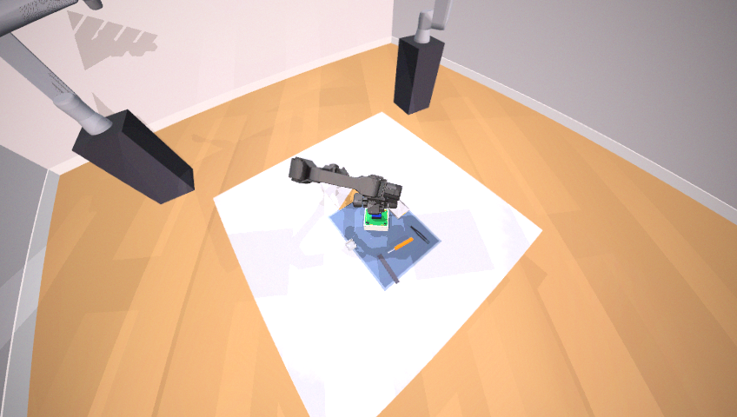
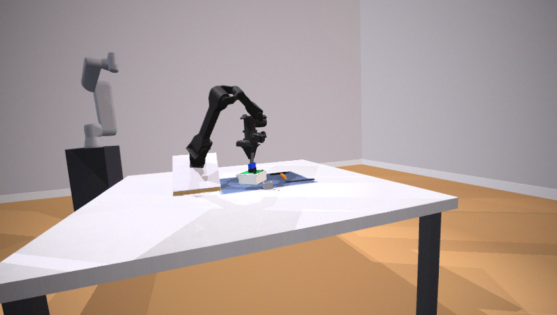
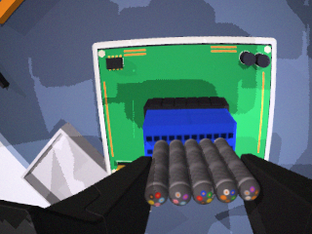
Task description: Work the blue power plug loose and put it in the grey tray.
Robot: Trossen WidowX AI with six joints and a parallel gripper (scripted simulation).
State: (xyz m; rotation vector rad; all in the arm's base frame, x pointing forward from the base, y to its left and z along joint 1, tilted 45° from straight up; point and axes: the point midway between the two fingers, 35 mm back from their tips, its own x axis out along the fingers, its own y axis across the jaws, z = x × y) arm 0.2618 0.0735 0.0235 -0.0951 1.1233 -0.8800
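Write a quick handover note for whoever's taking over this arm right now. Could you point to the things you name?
Gripper (image 3: 197, 167): fingers shut on the blue power plug (image 1: 376, 216) (image 2: 251, 165) (image 3: 190, 122).
Plug: upright at its black socket on the circuit board (image 1: 369, 223) (image 3: 171, 70); can't tell how loose.
Grey tray (image 1: 400, 209) (image 3: 51, 168): beside the board, plug not in it.
Done: plug gripped.
Left: finish working it free, place it in the tray, let go, move clear.

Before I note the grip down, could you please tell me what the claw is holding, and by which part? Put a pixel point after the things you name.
The claw (image 3: 197, 167) holds the blue plug (image 2: 251, 166) (image 3: 190, 123), apparently by its cable end; the exact contact is hidden.
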